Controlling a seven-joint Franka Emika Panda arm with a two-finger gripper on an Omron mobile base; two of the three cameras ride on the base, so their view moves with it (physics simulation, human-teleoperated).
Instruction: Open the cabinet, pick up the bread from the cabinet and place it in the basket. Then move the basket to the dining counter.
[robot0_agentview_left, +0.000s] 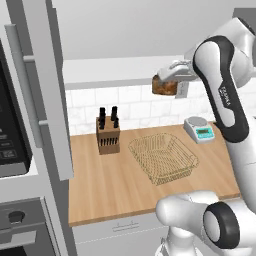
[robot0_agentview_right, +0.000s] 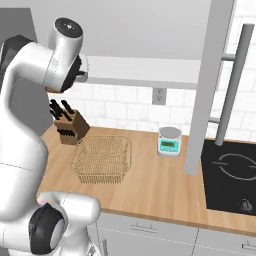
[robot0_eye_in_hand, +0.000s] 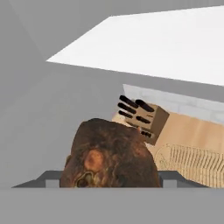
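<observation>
The bread (robot0_agentview_left: 162, 89), a dark-brown bun, hangs in the air just in front of the cabinet's white shelf (robot0_agentview_left: 115, 71), with my gripper (robot0_agentview_left: 170, 82) shut on it. In the hand view the bread (robot0_eye_in_hand: 109, 153) sits between my fingertips (robot0_eye_in_hand: 49, 179). The cabinet stands open, its grey door (robot0_agentview_left: 47, 100) swung out at the left. Below the bread, the golden wire basket (robot0_agentview_left: 162, 157) rests on the wooden counter, also seen as the basket (robot0_agentview_right: 102, 159) in the right base view. The dining counter is out of view.
A knife block (robot0_agentview_left: 107, 132) stands left of the basket against the tiled wall. A small scale (robot0_agentview_left: 200, 129) sits to its right. The other open cabinet door (robot0_agentview_right: 205, 85) hangs over the counter beside a black cooktop (robot0_agentview_right: 230, 175). A microwave (robot0_agentview_left: 10, 130) is at far left.
</observation>
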